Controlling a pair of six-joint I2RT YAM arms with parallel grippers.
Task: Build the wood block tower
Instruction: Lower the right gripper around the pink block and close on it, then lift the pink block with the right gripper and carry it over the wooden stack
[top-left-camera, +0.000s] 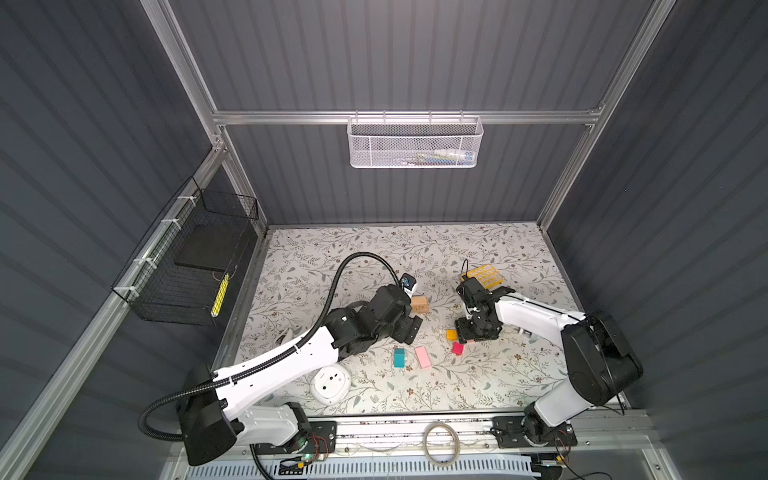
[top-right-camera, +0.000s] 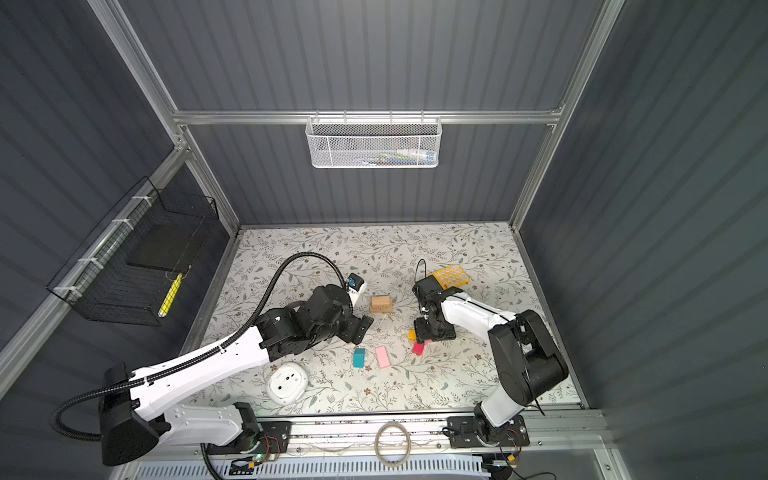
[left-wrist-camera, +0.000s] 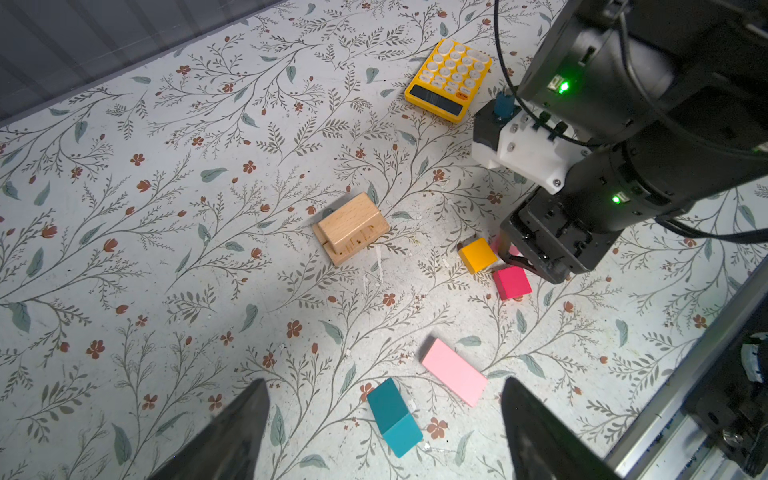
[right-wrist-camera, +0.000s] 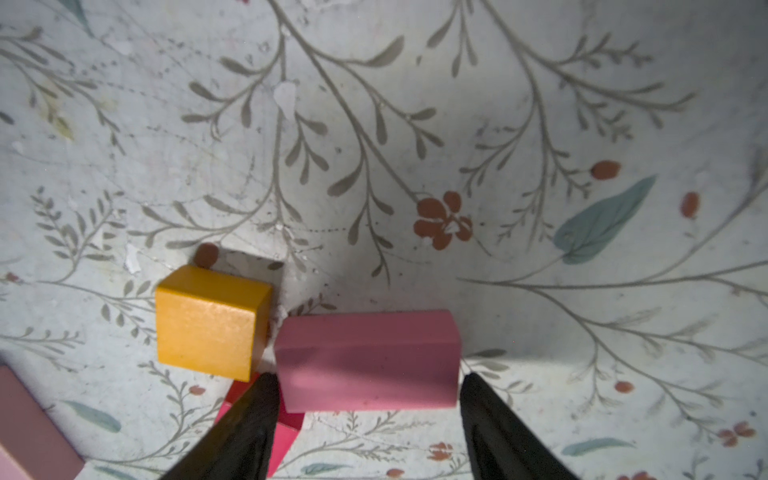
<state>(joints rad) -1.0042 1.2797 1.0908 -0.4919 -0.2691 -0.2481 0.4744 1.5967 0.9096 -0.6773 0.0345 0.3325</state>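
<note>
Standing near the middle of the table (top-left-camera: 519, 257), the tower (top-left-camera: 419, 304) is amounting to just a low stack of tan bars, with nothing coloured sitting on it. All 5 coloured wood blocks are lying loose between that stack and the table's front edge. The orange cube (right-wrist-camera: 210, 322) and magenta-red cube (left-wrist-camera: 512, 282) are sitting close together, with a pink slab (right-wrist-camera: 368, 361) resting just beside the orange one. A second pink slab (top-left-camera: 423, 357) and the teal peaked block (top-left-camera: 400, 357) are lying side by side nearer the front edge.

The right gripper (right-wrist-camera: 366, 376) is straddling the first pink slab, 1 finger at each end; whether the jaws are pressing on it cannot be told. The left gripper (left-wrist-camera: 383, 382) is hovering near the teal peaked block, jaws wide apart, holding nothing.

The base is looking done, with 5 pieces waiting. The yellow calculator (left-wrist-camera: 449, 81) is lying right of the middle, toward the far edge, and the white round device (top-left-camera: 330, 384) near the front left corner.
</note>
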